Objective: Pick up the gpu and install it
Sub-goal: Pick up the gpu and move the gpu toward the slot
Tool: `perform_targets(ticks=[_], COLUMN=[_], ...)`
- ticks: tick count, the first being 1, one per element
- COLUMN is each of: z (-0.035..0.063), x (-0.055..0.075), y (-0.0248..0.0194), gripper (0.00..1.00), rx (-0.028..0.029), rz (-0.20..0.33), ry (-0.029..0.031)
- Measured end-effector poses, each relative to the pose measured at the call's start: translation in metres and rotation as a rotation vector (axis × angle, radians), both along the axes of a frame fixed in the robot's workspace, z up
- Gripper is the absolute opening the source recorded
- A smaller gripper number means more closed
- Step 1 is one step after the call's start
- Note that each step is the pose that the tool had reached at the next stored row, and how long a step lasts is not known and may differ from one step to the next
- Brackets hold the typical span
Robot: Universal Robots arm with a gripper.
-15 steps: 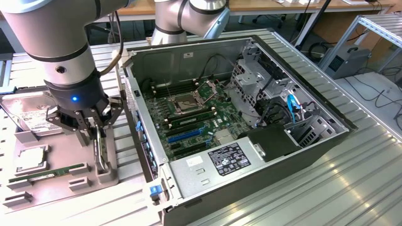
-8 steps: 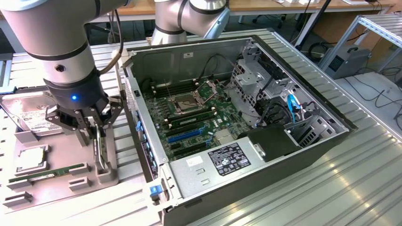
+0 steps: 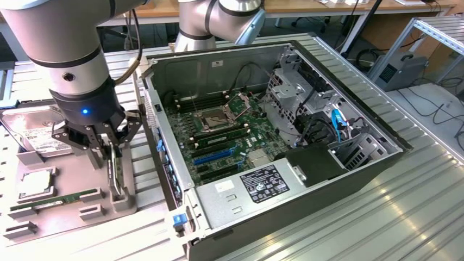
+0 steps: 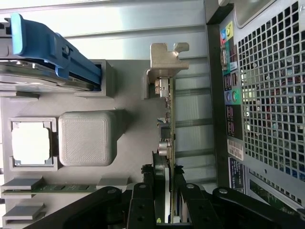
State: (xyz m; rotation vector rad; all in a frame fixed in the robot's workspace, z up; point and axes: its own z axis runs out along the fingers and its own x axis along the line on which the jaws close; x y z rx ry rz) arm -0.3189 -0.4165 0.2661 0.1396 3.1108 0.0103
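The gripper (image 3: 107, 157) (image 4: 165, 169) hangs low over a grey parts tray (image 3: 73, 168) (image 4: 128, 124). Its black fingers (image 4: 147, 195) are drawn in to a narrow gap and pressed against both faces of the gpu (image 3: 114, 176) (image 4: 170, 119). The card stands on its long edge in a slotted holder at the side of the tray nearest the computer case (image 3: 377, 157) (image 4: 271, 95). In the wrist view it shows edge-on, and its silvery end bracket (image 4: 167, 62) sits at the end far from the fingers, against a raised post of the tray. The card's lower edge appears to be down in the tray's holder.

A hard drive (image 3: 32, 130) (image 4: 38, 81) with a white label lies in the tray's far corner in the exterior view. A square processor (image 3: 36, 184) (image 4: 29, 142) lies in its own pocket toward the middle of the tray. A narrow green memory stick (image 3: 58, 200) (image 4: 66, 187) stands on its long edge along the tray's near part. A rounded grey block (image 4: 88, 138) rises from the tray between the processor and the card.

The case lies open just beside the tray, on the exterior view's right of it. Inside are the motherboard (image 3: 217, 136) and a labelled power supply (image 3: 254, 187).
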Motion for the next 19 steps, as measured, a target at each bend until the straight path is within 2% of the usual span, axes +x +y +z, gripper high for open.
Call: perform_targets(ticks=[19], z=[0.006], x=[0.0], y=[0.0], gripper=[0.27], rx=[0.0], rz=[0.0], ry=[0.0])
